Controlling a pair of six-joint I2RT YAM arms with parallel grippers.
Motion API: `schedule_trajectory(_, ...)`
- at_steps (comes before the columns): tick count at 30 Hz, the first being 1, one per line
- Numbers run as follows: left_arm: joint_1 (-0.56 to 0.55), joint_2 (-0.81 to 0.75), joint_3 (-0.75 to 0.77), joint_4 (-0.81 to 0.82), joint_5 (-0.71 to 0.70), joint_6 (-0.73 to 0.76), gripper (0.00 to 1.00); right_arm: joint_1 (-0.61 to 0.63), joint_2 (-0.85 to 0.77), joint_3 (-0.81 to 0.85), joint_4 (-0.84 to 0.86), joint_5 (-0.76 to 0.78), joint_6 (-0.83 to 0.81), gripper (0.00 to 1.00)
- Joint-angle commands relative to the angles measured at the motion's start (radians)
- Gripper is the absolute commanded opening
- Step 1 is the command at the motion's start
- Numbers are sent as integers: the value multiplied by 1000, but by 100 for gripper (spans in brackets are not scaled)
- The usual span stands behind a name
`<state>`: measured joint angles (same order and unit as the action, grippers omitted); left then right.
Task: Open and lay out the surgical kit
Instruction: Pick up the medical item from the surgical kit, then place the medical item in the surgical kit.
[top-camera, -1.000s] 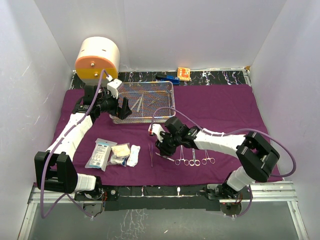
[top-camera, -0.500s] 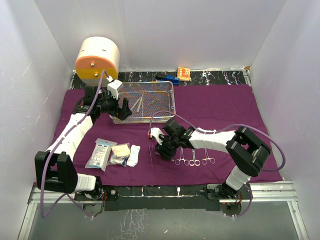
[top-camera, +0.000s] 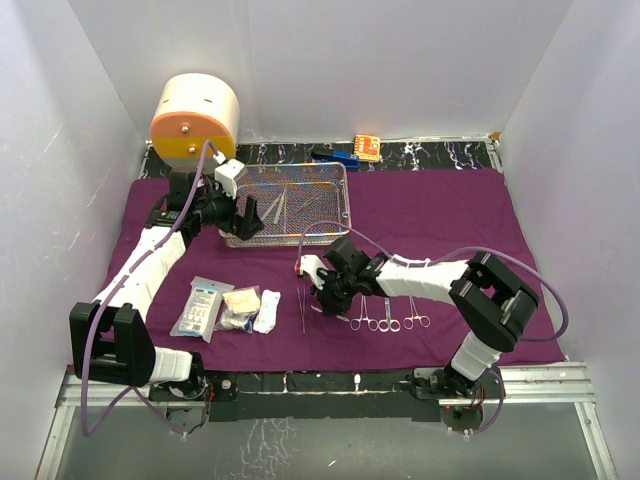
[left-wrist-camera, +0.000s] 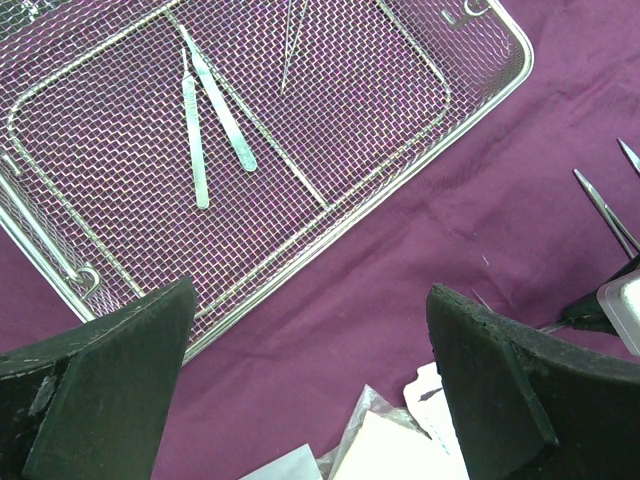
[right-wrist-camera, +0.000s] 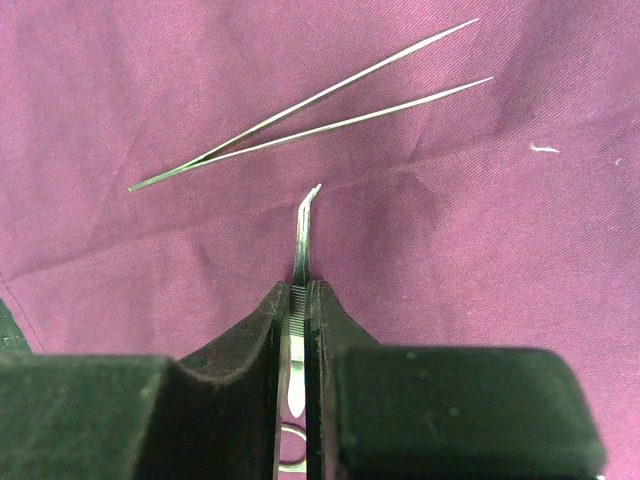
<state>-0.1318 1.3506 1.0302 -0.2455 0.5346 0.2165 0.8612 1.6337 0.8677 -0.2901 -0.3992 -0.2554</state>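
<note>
From above, the large purple cloth wrap (top-camera: 450, 220) lies bare to the right of the rectangular silver wire-mesh tray (top-camera: 325, 195). Left wrist: the left gripper (left-wrist-camera: 310, 310) gapes wide over the tray's near rim. Right wrist: the right gripper (right-wrist-camera: 298, 295) pinches small curved steel forceps (right-wrist-camera: 303, 240), with thin steel tweezers (right-wrist-camera: 320, 105) just beyond.

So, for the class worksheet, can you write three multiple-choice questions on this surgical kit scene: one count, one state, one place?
1. How many scalpels lie in the mesh tray? A one; B two; C five.
2. The right gripper is: A shut on a forceps; B open and empty; C shut on a scalpel.
3. The white packets lie: A in the mesh tray; B in the right gripper; C on the purple cloth.

Answers:
1. B, two pale handles lie side by side on the mesh.
2. A, the jaws pinch its shank and its curved tip sticks out.
3. C, cloth shows all round them.
</note>
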Motion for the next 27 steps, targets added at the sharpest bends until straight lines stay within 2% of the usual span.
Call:
schedule_trajectory(1, 8, -11, 3, 7, 4, -2, 98, -1, -16, 36, -3, -4, 4, 2)
schedule_trajectory(7, 10, 1, 22, -11, -34, -34, 99, -8, -52, 71, -8, -8, -8, 0)
schedule_trajectory(10, 12, 7, 28, -35, -9, -42, 99, -41, -88, 108, -9, -47, -12, 0)
schedule_trajectory(13, 15, 1, 27, -39, 82, -54, 99, -114, -110, 160, -6, -163, -7, 0)
schedule_trajectory(17, 16, -10, 12, 8, 251, -122, 98, -219, -136, 202, 85, -297, 83, 0)
schedule_trajectory(19, 14, -16, -7, 73, 296, -250, 95, -223, -147, 218, 132, -221, 136, 0)
schedule_trajectory(23, 4, 2, -14, 205, 297, -544, 85, -215, -141, 266, 158, 11, 148, 0)
schedule_trajectory(27, -66, 82, 63, 216, 287, -654, 79, -213, -145, 297, 180, 118, 167, 0)
